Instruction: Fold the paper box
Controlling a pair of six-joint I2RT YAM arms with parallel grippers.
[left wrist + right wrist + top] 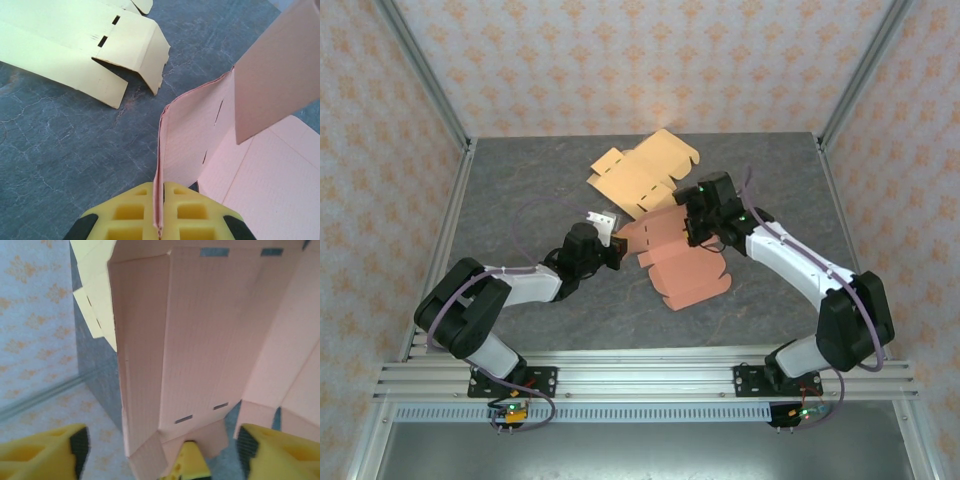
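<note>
The pink paper box (pixel 685 262) lies partly unfolded in the middle of the grey table. My left gripper (pixel 613 245) is at its left edge. In the left wrist view the yellow fingers (pixel 130 215) are pressed together on a raised pink flap (pixel 192 140), with the gripper (pixel 161 217) shut on its edge. My right gripper (pixel 704 222) hovers over the box's far right part. In the right wrist view this gripper (pixel 162 452) is open, its fingertips (pixel 47 450) wide apart on either side of a raised pink panel (pixel 200 340) and not pinching it.
A second, pale yellow cardboard blank (pixel 642 175) lies flat behind the pink box, close to it, and appears in the left wrist view (pixel 75 55). Patterned walls and metal posts (pixel 425 75) close in the table on three sides.
</note>
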